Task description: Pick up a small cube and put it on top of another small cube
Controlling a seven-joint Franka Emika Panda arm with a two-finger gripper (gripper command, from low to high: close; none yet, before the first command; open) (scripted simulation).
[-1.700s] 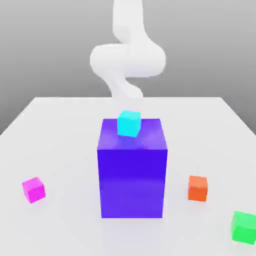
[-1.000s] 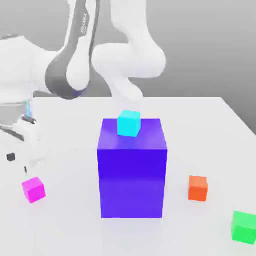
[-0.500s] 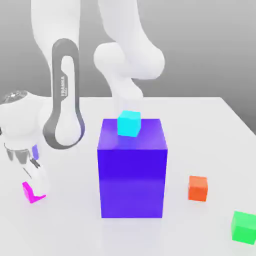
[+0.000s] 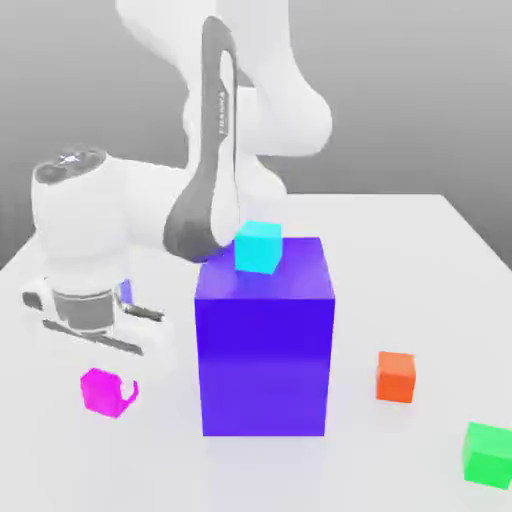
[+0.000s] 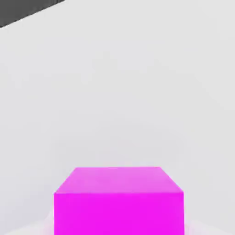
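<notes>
Pink cube [image 4: 100, 394] is in the tool [image 4: 112, 386], clenched on it, over at the exterior view's left of the blue block [image 4: 264, 365]. Hand view has the cube up close with its edges looking square to the camera, so I'd call the grip decent. Can't tell whether it is clear of the worktop [image 4: 300, 480] or just touching (white on white, no help there).

Step in hand: grasp made, carry begun. Stack not done.

Which cube gets it? Task doesn't say. Candidates: cyan [image 4: 258, 248] on top of the block, orange [image 4: 396, 377] on the worktop at the exterior view's right of the block, green [image 4: 488, 456] beyond orange, nearer the camera. Pick one before moving further.

Next move: straight up first, then across. Cyan needs a lift well above the block top and above cyan itself; orange or green means passing the block, so go over it or round with room to spare. Then line up face to face, lower slowly, release only once it sits flat.

Risks: clipping the block on the way, knocking cyan (small perch, easy to shove), cube twisting in the grip, or letting go off-centre so it tips off
</notes>
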